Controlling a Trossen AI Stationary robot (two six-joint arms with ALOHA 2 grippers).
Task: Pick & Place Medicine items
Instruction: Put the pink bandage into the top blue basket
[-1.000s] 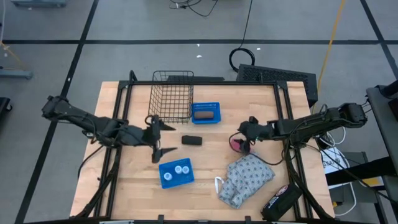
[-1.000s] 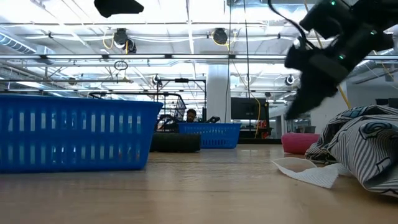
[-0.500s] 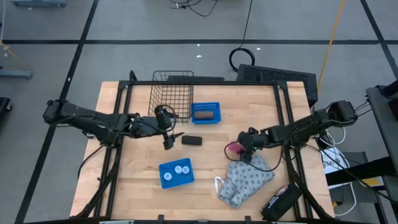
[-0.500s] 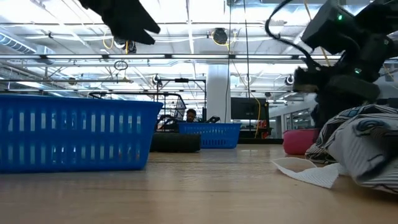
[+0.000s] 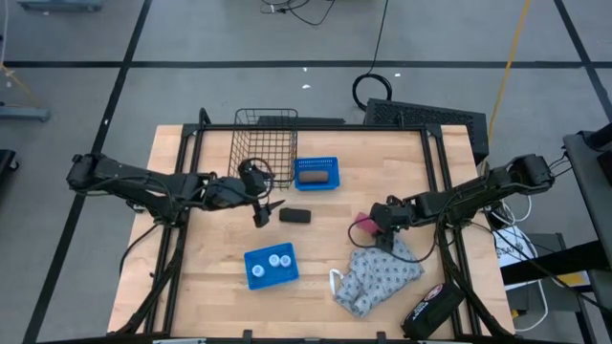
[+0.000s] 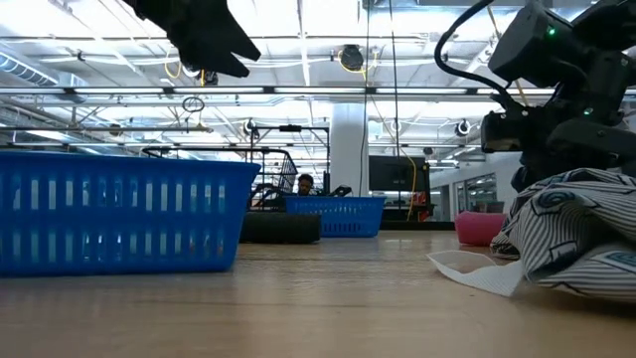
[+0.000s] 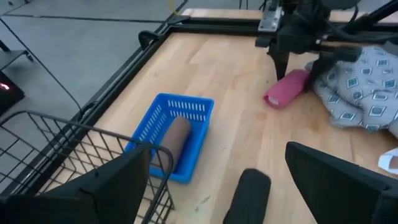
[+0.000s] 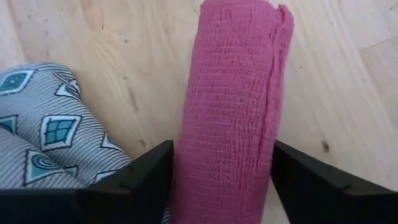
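Right gripper (image 8: 217, 186) at right of centre, jaws open astride the pink roll (image 8: 233, 106) — close squarely, clear of the cloth (image 8: 50, 118). Left gripper (image 5: 260, 196) hangs open, empty. Bottles (image 5: 273, 260) sit in the lower blue tray (image 5: 254, 275).

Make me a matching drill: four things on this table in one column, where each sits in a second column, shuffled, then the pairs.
Things
1. white bottles
2. brown roll
3. pink roll
4. black roll

Places
A. between the right gripper's open fingers
B. bare wood, near the left gripper
C. blue tray beside the wire basket
D. blue tray at the front edge

Pairs: 1-D, 2-C, 3-A, 4-B
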